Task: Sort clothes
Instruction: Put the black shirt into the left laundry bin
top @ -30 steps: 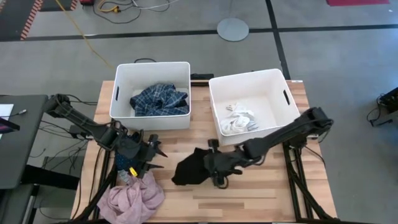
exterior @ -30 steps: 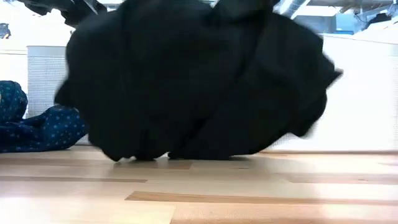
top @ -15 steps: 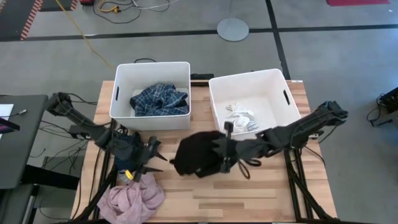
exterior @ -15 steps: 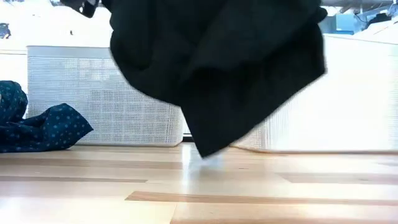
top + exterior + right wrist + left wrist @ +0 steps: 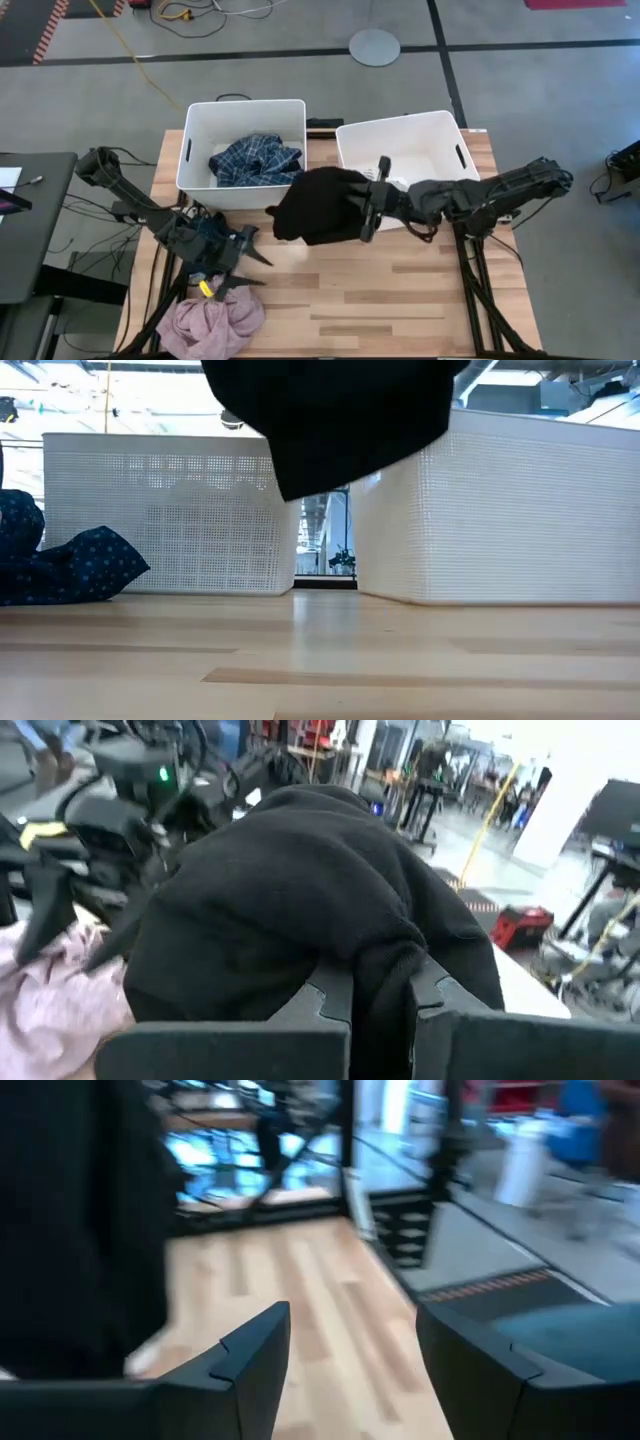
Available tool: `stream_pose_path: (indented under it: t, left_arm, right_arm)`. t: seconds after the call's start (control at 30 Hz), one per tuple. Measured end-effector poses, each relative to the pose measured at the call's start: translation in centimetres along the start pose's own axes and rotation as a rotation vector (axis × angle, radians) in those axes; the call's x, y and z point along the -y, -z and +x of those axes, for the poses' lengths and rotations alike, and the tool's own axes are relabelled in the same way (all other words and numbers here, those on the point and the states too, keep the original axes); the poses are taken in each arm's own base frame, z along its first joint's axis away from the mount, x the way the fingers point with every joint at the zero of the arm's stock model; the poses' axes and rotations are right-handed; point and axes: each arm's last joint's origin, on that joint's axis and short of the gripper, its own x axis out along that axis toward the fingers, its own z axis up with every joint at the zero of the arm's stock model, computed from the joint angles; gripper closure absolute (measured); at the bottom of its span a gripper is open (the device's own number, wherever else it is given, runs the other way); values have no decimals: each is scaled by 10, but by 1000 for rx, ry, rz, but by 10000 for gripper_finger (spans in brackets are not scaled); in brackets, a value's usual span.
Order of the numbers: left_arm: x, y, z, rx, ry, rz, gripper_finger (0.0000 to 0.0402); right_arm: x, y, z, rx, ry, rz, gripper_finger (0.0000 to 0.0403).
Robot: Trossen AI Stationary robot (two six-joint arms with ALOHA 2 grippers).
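Black garment (image 5: 318, 205) is pinched in my right gripper (image 5: 366, 212); fingers nearly closed on a fold of it, rest of the cloth hanging forward of and below the fingers, clear off the table (image 5: 420, 290). Low view confirms: its hem hangs in the air above the wood.

Step in hand, as I read it: carry phase, garment lifted, not yet binned. It sits over the gap between the two white bins, overlapping the near corners of both. Left bin (image 5: 200, 120) holds the blue plaid shirt (image 5: 255, 160); right bin (image 5: 440, 130) holds small white socks (image 5: 395, 185), just behind the fingers. Likely next move: push farther beyond the fingers to get over the left bin's wall, then release. Need enough height so the hanging hem clears the rim.

Right arm is stretched out high and nearly flat across the right bin, wrist pointing toward the left arm.

Left gripper (image 5: 240, 262) waits low over the table, fingers half open, empty. Navy patterned garment (image 5: 205, 240) lies just behind it, pink garment (image 5: 210, 318) near.
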Motion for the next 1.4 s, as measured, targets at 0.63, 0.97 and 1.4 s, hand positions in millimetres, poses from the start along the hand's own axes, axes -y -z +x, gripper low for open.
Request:
stream_pose_path:
  t: [0.63, 0.97, 1.4]
  left_arm:
    - [-70, -22, 26, 274, -157, -138, 4]
    - [-72, -33, 32, 446, -25, -81, 5]
    - [-81, -31, 57, 471, -155, -44, 5]
  right_arm:
    - [-18, -12, -12, 108, -83, -55, 374]
    - [-30, 1, 10, 77, -70, -80, 372]
    - [-37, 20, 40, 36, -21, -74, 372]
